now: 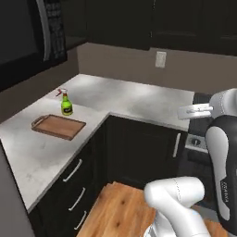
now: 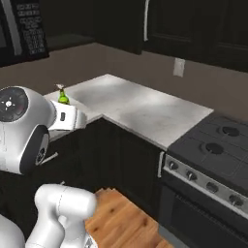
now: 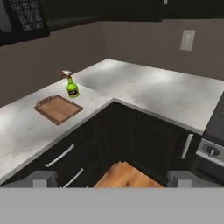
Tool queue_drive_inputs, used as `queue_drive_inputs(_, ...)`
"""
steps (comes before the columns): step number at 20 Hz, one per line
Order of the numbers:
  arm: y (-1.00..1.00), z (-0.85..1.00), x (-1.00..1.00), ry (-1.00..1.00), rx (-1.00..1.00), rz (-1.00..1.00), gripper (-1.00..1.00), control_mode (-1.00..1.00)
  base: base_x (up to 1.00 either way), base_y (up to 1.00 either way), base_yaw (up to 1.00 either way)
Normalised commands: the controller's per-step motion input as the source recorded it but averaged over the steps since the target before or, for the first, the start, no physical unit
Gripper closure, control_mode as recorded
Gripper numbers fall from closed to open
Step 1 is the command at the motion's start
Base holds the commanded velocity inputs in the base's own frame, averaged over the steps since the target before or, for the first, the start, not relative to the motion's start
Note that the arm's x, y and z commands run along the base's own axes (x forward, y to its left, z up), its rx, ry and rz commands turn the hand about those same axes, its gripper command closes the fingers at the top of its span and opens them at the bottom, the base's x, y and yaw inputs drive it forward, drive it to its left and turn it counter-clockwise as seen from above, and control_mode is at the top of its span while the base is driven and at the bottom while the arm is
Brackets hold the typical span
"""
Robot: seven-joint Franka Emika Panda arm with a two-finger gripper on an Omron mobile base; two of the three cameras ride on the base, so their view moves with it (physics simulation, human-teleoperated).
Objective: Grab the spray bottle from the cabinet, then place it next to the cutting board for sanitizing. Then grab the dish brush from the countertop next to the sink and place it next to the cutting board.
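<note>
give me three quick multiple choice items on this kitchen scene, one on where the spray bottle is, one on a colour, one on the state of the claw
1. Where does the spray bottle stand?
A. inside the upper cabinet
B. on the countertop just beyond the cutting board
C. on the stove

2. What colour is the bottle's body?
A. lime green
B. blue
C. white

3. What state is the claw in?
A. shut on the bottle
B. shut on nothing
C. open and empty

Answers:
1. B, the left base view shows it upright on the marble beside the board's far edge.
2. A, its body is bright green under a white-and-red nozzle.
3. C, in the hand view the fingertips sit far apart with nothing between them.
</note>
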Motion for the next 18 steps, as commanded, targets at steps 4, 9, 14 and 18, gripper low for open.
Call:
queue_drive_inputs(4, 0.0, 0.0, 0.0, 0.0, 0.0, 0.0, -1.0, 1.0, 0.0, -0.02, -0.99)
queue_drive_inputs(9, 0.0, 0.0, 0.0, 0.0, 0.0, 0.0, -1.0, 1.0, 0.0, -0.44, -0.83)
queue_drive_inputs(14, 0.0, 0.0, 0.0, 0.0, 0.0, 0.0, -1.0, 1.0, 0.21, -1.0, -0.37)
queue_drive_inputs(18, 0.0, 0.0, 0.0, 0.0, 0.0, 0.0, -1.0, 1.0, 0.1, -1.0, -0.25)
